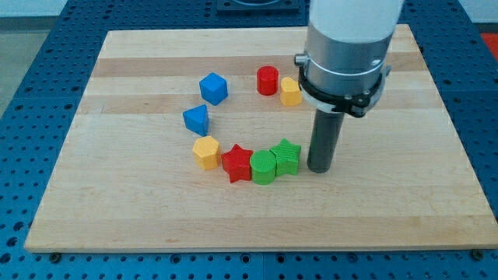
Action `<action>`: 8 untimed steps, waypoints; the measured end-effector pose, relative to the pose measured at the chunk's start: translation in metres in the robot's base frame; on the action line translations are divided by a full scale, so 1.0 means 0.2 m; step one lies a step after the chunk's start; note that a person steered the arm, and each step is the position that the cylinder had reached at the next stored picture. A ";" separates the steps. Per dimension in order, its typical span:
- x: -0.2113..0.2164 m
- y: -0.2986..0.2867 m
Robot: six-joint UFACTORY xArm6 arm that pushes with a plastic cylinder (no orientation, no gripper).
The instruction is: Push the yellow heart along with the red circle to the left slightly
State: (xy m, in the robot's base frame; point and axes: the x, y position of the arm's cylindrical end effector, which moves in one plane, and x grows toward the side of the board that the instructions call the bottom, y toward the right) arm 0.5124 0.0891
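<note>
The red circle (268, 79) stands near the view's top centre of the wooden board (117, 202). The yellow heart (290, 92) touches its right side, partly behind the arm's collar. My tip (320, 168) rests on the board just right of the green star (287, 155), well below the yellow heart and red circle and apart from both.
A blue cube (213, 88) and a blue triangular block (197, 119) lie to the left. A row of yellow hexagon-like block (206, 152), red star (236, 162), green circle (263, 166) and the green star curves along the lower middle.
</note>
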 end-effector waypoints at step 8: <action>-0.46 0.00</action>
State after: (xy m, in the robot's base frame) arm 0.4203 0.0889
